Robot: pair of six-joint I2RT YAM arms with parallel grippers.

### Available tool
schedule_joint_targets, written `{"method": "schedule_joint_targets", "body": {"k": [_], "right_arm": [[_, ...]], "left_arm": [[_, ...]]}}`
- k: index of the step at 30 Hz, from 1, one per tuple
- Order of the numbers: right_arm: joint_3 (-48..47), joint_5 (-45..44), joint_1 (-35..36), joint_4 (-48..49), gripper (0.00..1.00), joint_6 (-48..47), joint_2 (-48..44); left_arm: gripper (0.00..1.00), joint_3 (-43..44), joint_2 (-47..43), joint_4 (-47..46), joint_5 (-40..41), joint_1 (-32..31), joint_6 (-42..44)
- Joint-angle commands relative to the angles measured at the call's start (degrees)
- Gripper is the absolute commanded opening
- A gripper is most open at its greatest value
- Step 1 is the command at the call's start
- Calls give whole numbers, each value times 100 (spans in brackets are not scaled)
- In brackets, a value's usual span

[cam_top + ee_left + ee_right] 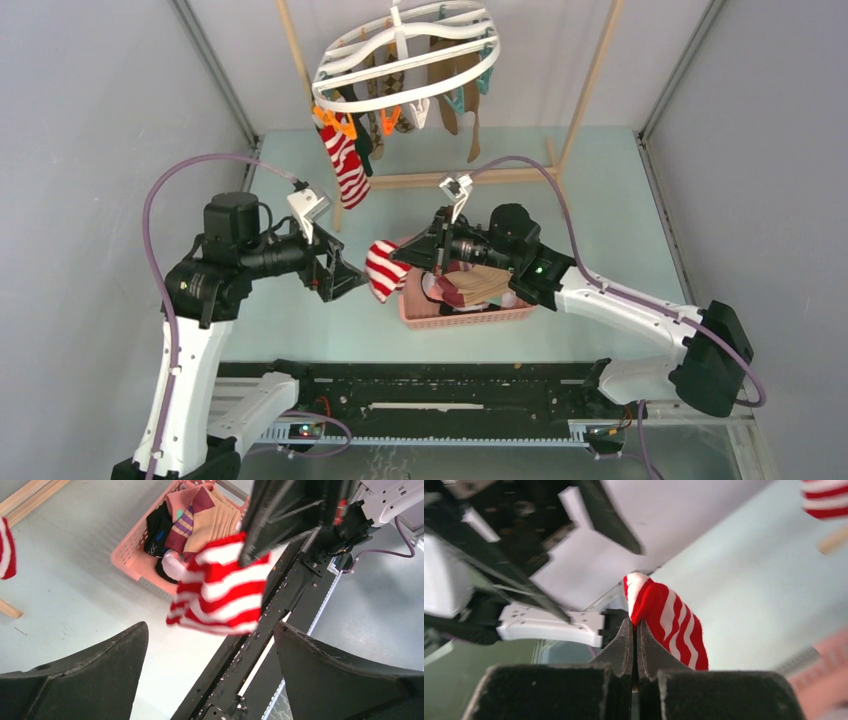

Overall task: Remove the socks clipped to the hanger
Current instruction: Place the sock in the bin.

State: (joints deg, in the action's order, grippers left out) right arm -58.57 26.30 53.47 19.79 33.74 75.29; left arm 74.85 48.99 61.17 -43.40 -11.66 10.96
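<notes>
**Striped sock (pixel 384 270) pinched in right gripper (pixel 406 256); left gripper (pixel 346 279) spread wide**

Far left: left arm, reaching in toward the middle of the table. At its tip, fingers (pixel 100 665) as far apart as can be, nothing gripped. In the left wrist view, striped sock (pixel 220 592) framed in the open gap (pixel 210 630), beyond the pads and clear of both.

Just right of that: the striped sock itself, hanging loose above the table. Upper edge caught in the right gripper (pixel 634 625), jaws pressed together on a fold of cloth. Red and white bands (pixel 671 625) bulging out past the tips in the right wrist view.

Below and right of the grip: pink basket (pixel 470 316) on the table, with a heap of socks (pixel 478 284) inside, tan, black, purple-striped and pink. Held sock at the basket's left rim, mostly outside it.

Back, up high: white hanger (pixel 405 50), tilted, between the posts of the wooden rack (pixel 590 90). At its left side, second striped sock (pixel 346 162) clipped beside a dark one. Further right, a patterned sock and tan socks (pixel 470 125) dangling near teal pins.
</notes>
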Motion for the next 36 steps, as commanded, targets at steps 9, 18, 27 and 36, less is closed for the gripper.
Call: {"method": "schedule_joint_targets", "body": {"k": [9, 18, 27, 36], "right_arm": [[1634, -3837, -945, -1438, 0, 446, -236], [1664, -5224, -740, -2214, 58, 520, -809], [1576, -3947, -788, -1415, 43, 644, -905], [1619, -3517, -1170, -886, 18, 1180, 522]], "left_arm": [[100, 306, 459, -180, -296, 1101, -437], [100, 127, 432, -478, -87, 1442, -816], [100, 104, 462, -647, -79, 1596, -1056], [100, 118, 491, -508, -103, 2137, -939]]}}
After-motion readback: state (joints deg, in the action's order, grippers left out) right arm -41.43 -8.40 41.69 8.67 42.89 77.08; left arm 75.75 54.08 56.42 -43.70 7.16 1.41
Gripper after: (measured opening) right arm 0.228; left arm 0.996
